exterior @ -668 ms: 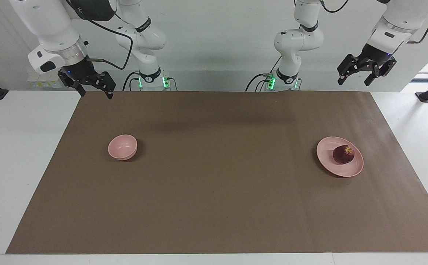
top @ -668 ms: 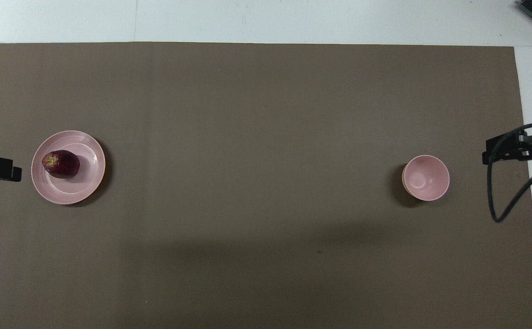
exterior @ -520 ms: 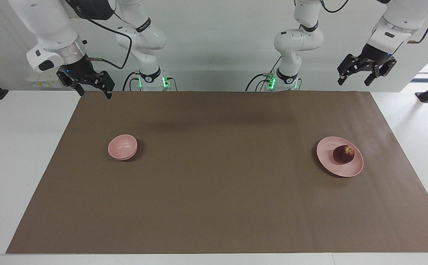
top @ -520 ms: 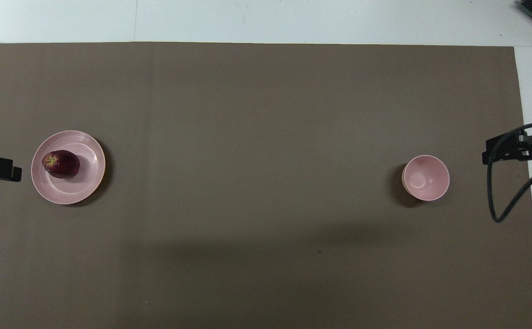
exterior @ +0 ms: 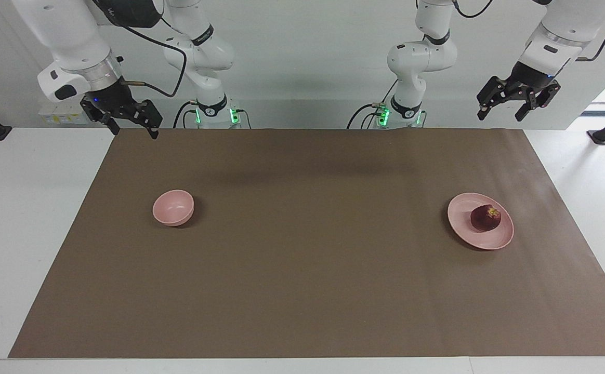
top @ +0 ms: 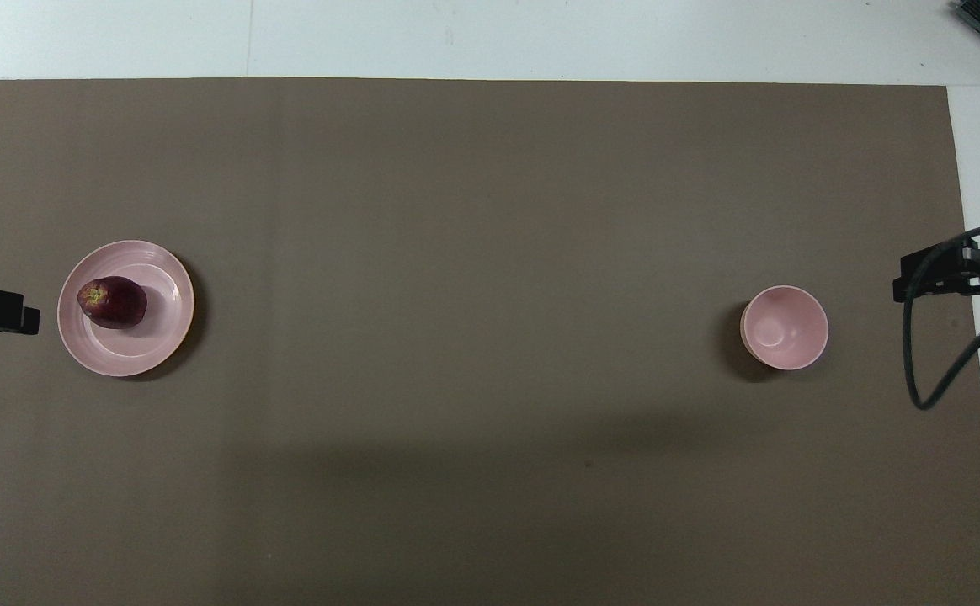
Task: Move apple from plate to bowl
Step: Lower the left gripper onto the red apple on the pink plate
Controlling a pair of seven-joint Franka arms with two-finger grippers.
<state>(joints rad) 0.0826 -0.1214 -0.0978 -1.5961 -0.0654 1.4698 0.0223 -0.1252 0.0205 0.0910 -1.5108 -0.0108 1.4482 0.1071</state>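
Both grippers wide, raised: left gripper [exterior: 516,104] | right gripper [exterior: 126,118] | apple [exterior: 485,218] on plate [exterior: 463,223]

One camera sits high across the table, facing me and my arm bases. The other hangs above the table, looking straight down. Both share the brown mat [exterior: 302,259], turned half around between them.
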